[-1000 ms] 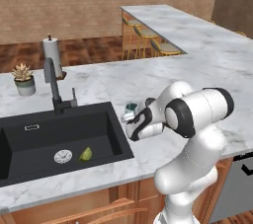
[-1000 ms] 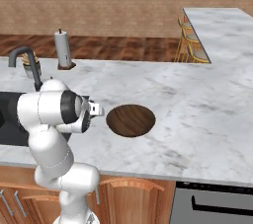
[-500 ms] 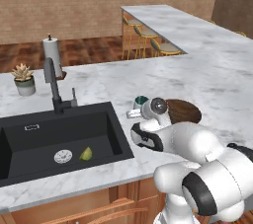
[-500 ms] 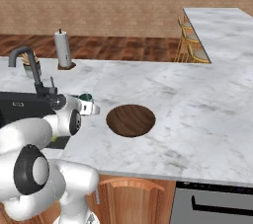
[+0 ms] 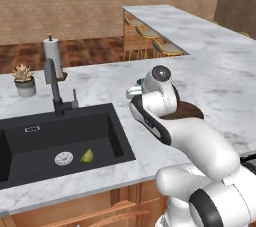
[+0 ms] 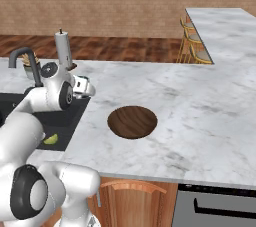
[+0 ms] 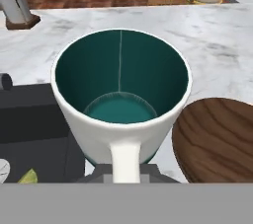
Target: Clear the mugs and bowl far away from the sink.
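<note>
- Hand view puts a mug (image 7: 121, 99) right in front of me: white outside, dark teal inside, its white handle pointing straight at the camera.
- My gripper (image 7: 126, 172) is clenched on that mug handle; the grey finger bases sit on either side of the handle's lower end.
- The mug stands upright, its mouth open to the camera.
- The brown wooden bowl (image 7: 217, 139) lies just beside the mug in this view, on the marble counter (image 7: 217, 45).
- From the left base view, my gripper (image 5: 134, 92) is above the counter strip between the black sink (image 5: 60, 141) and the bowl (image 5: 187, 111), with the arm crossing in front of the bowl.
- From the right base view, my gripper (image 6: 86, 87) sits over the sink's (image 6: 70, 116) edge, and the bowl (image 6: 132, 121) lies apart from it on open counter (image 6: 200, 106).
- Inside the sink a small yellow-green piece (image 5: 87, 156) rests near the silver drain (image 5: 63, 159).
- The black faucet (image 5: 54, 88) stands behind the basin, with a potted plant (image 5: 24, 80) and a paper towel roll (image 5: 52, 56) farther back.
</note>
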You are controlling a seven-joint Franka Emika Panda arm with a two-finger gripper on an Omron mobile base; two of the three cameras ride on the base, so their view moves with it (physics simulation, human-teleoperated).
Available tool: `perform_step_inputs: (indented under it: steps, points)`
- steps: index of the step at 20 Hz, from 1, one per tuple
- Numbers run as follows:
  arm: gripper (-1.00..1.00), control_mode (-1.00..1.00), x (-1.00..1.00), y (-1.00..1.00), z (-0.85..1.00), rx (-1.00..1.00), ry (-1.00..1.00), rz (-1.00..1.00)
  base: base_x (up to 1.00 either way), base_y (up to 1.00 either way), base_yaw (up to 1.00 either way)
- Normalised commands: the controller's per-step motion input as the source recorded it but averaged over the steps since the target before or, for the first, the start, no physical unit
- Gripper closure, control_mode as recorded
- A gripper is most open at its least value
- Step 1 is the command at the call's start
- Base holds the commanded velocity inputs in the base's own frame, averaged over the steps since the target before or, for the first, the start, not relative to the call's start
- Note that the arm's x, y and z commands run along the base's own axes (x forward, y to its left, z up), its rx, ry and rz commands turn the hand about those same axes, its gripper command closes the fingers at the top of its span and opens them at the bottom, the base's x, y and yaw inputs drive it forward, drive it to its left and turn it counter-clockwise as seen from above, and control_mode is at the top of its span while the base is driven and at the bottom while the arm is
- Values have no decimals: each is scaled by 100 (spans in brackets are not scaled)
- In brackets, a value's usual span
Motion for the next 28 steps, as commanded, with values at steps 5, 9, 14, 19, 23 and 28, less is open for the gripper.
perform_step_inputs:
  steps: [5,9,14,19,23,28]
  points:
    - [100,-100,-28,0,90,5,8,0,0,0,0]
    - [100,-100,-73,0,2,0,-20,0,0,0,0]
    - [100,-100,-88,-6,0,0,-11,0,0,0,0]
    - [100,-100,-82,-21,3,2,-9,2,0,0,0]
    - [100,-100,-80,-20,19,12,0,8,0,0,0]
    - [100,-100,-81,-11,25,12,0,14,0,0,0]
